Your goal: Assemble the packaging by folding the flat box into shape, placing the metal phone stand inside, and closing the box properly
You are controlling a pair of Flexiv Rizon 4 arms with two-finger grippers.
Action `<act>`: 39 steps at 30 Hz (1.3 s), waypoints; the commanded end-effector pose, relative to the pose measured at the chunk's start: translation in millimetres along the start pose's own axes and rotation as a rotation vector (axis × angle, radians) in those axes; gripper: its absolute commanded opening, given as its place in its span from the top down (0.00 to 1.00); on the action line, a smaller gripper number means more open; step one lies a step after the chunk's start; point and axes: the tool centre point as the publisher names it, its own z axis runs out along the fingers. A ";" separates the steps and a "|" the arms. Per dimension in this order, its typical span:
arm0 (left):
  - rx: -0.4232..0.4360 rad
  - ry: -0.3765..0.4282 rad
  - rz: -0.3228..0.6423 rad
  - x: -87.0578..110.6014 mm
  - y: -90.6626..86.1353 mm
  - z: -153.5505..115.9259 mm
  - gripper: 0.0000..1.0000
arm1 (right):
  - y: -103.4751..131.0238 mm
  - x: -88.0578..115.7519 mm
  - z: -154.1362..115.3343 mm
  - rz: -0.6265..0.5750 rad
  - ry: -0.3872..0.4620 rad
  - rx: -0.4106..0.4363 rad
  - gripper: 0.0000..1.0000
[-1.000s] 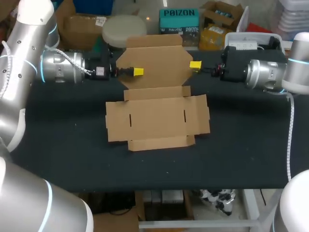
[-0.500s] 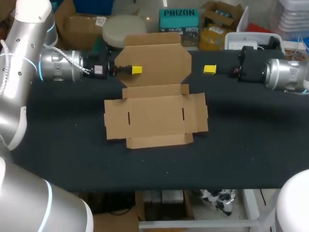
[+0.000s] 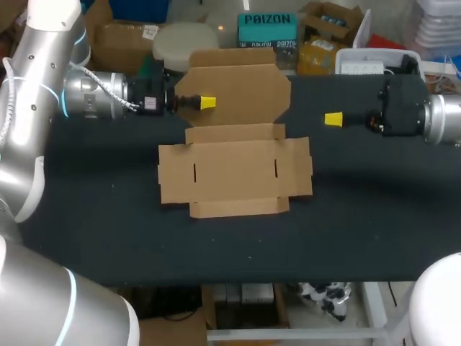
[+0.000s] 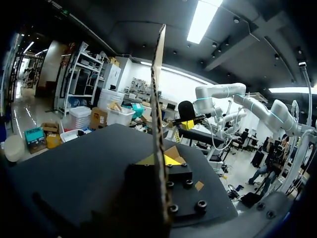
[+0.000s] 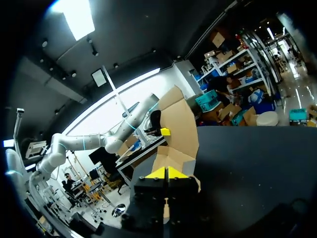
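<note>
The flat cardboard box (image 3: 234, 176) lies unfolded in the middle of the table. Its big lid flap (image 3: 241, 83) stands up at the back. My left gripper (image 3: 205, 103) is shut on that flap near its left edge. In the left wrist view the flap's edge (image 4: 157, 99) runs up from between the fingers of the left gripper (image 4: 162, 161). My right gripper (image 3: 333, 119) hovers to the right of the box, apart from it, shut and empty. In the right wrist view the right gripper's (image 5: 166, 172) yellow tips press together, with the raised flap (image 5: 179, 126) ahead. No phone stand is visible.
A black mat (image 3: 108, 216) covers the table around the box. A white bin (image 3: 367, 61) stands at the back right corner, behind my right arm.
My right gripper has drawn back to the right, away from the lid's right edge, and its fingers have closed. The left gripper keeps its hold on the lid.
</note>
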 end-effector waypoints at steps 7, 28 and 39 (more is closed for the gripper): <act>-0.002 0.006 -0.001 -6.0 -2.4 1.3 1.00 | 1.2 10.3 -2.4 0.000 -0.158 0.002 1.00; 0.016 0.002 0.030 -2.5 -5.5 3.9 1.00 | 6.0 42.8 -27.2 -0.232 -0.252 0.053 1.00; 0.042 0.024 0.103 14.1 -12.8 11.0 1.00 | -41.5 49.5 -51.4 -0.311 -0.305 0.064 1.00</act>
